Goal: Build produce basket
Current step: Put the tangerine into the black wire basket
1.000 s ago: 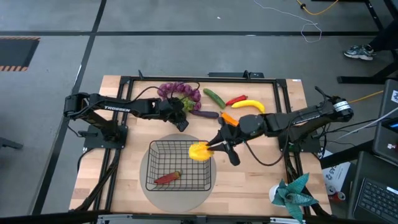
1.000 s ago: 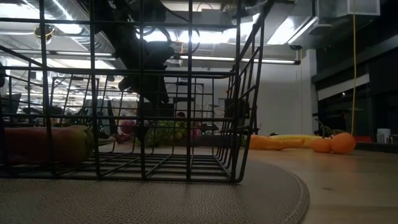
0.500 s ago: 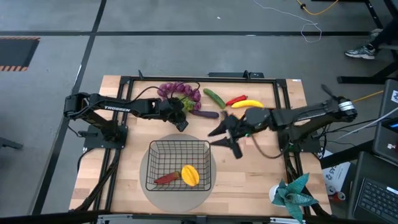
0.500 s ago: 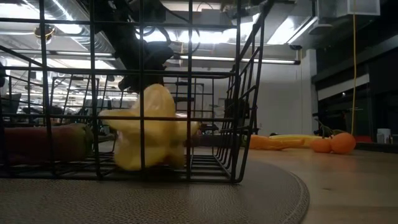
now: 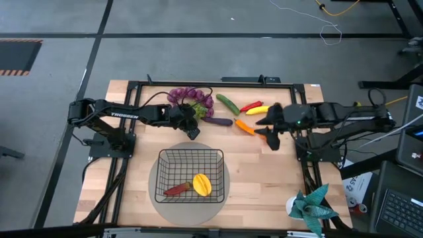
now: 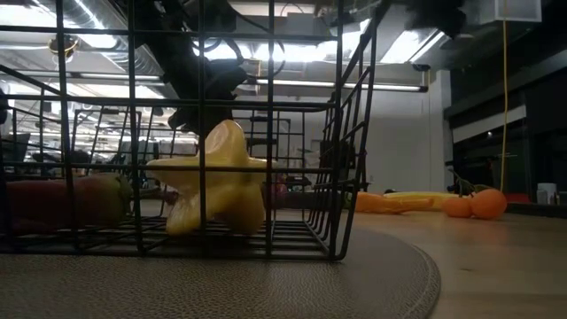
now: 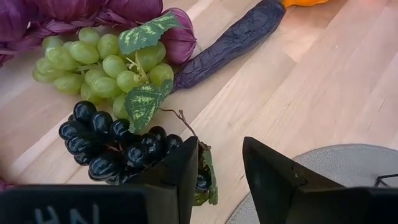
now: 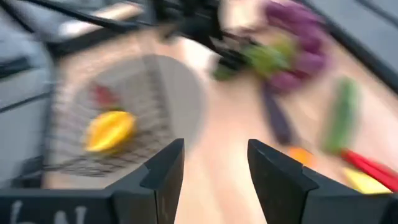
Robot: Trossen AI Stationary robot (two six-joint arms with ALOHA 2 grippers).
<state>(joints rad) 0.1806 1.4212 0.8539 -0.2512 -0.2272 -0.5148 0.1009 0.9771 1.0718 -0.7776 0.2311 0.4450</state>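
The black wire basket [image 5: 190,158] stands on a round grey mat [image 5: 156,198]. In it lie a yellow star-shaped fruit [image 5: 201,184] [image 6: 217,182] and a red piece [image 5: 177,189]. Along the far side of the table lie purple onions [image 5: 190,96], green grapes [image 7: 106,62], dark grapes [image 7: 106,140], an eggplant [image 7: 233,40], a cucumber [image 5: 228,104], a red chili [image 5: 250,106], a banana [image 5: 259,110] and an orange chili. My left gripper [image 5: 192,129] [image 7: 221,168] is open, one finger right beside the dark grapes. My right gripper [image 5: 266,131] [image 8: 214,165] is open and empty, just right of the orange chili.
Black frame rails [image 5: 198,83] run along the table's edges. A teal paper plant [image 5: 309,206] stands at the near right corner. Bare wood [image 5: 264,175] lies between the mat and the right rail. More orange pieces [image 6: 474,204] show to the right in the low view.
My right gripper let go of the yellow fruit over the basket's right rim. The fruit fell into the basket and came to rest beside the red piece. The right gripper then drew back toward the table's right and far side, ending beside the orange chili.
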